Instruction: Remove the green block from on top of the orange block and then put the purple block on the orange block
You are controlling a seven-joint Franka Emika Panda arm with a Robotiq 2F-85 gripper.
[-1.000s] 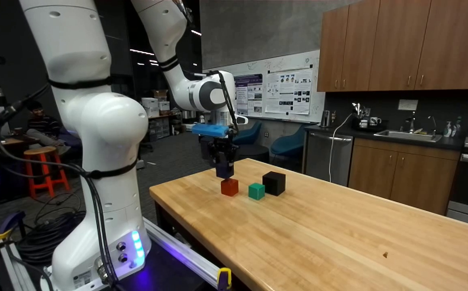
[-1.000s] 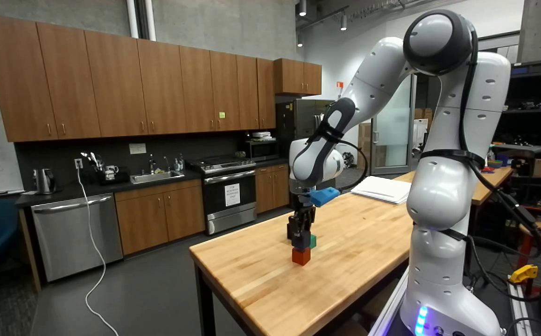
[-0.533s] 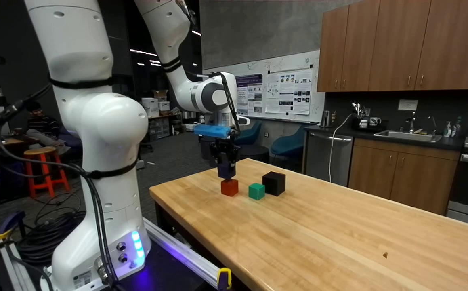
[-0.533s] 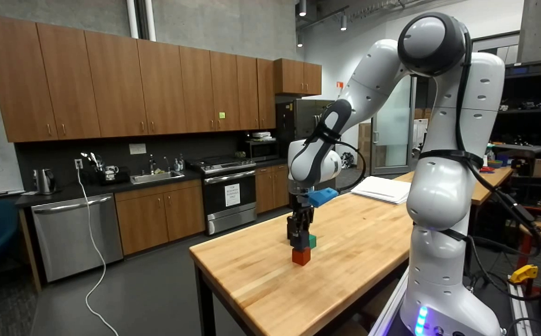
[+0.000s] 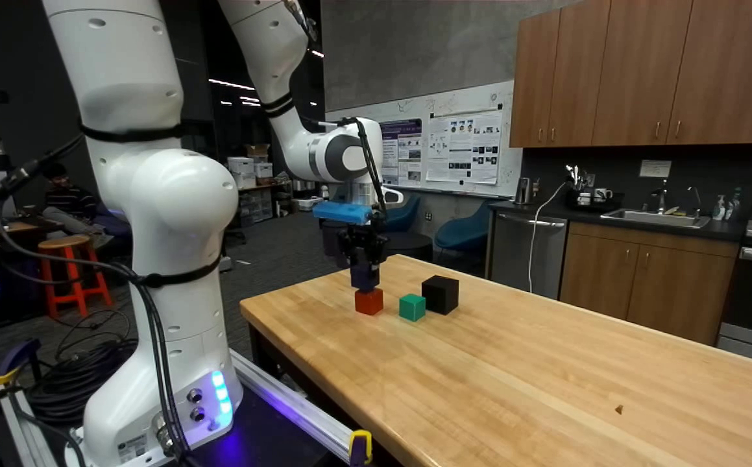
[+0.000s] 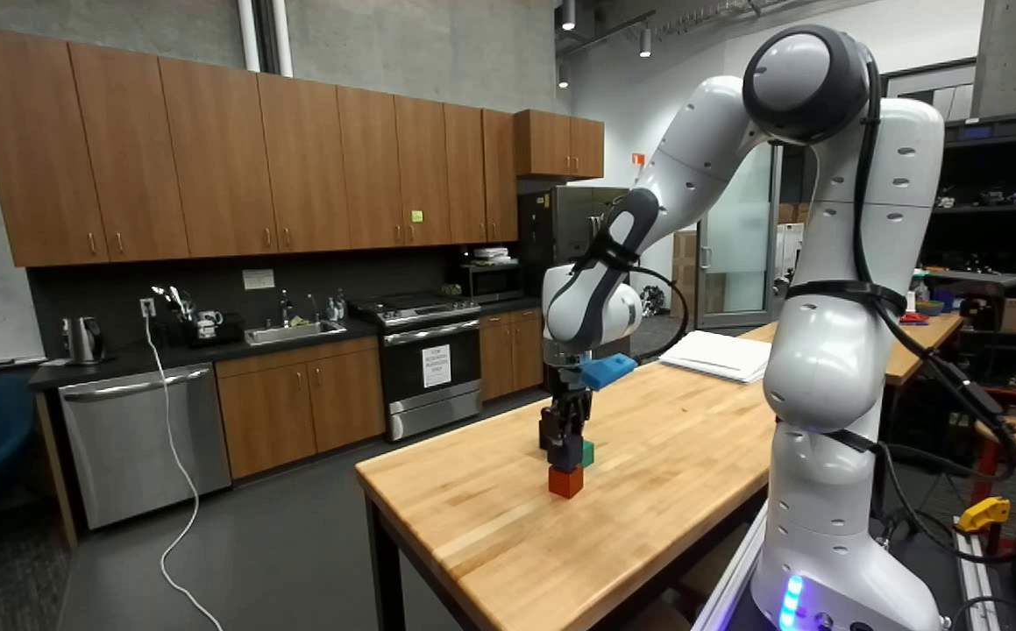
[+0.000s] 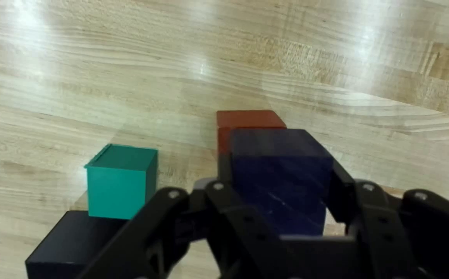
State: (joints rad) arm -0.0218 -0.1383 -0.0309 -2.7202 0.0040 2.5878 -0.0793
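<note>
The orange block (image 5: 369, 301), a red-orange cube, stands on the table in both exterior views (image 6: 565, 483). In the wrist view its top (image 7: 249, 119) shows partly behind the held block. The dark purple block (image 7: 282, 186) sits between the fingers of my gripper (image 7: 282, 172), which is shut on it. In an exterior view the purple block (image 5: 365, 277) is directly over the orange block, touching or almost touching; I cannot tell which. The green block (image 5: 412, 307) stands on the table beside the orange block, apart from it. It also shows in the wrist view (image 7: 117, 186).
A larger black cube (image 5: 440, 294) stands on the table (image 5: 512, 363) just beyond the green block. In the wrist view the black cube (image 7: 69, 240) is partly covered by the gripper. A stack of white paper (image 6: 718, 355) lies farther along the table.
My gripper has come down slightly and shifted a little sideways with the purple block, closing the gap above the orange block. The orange, green and black blocks have not moved.
</note>
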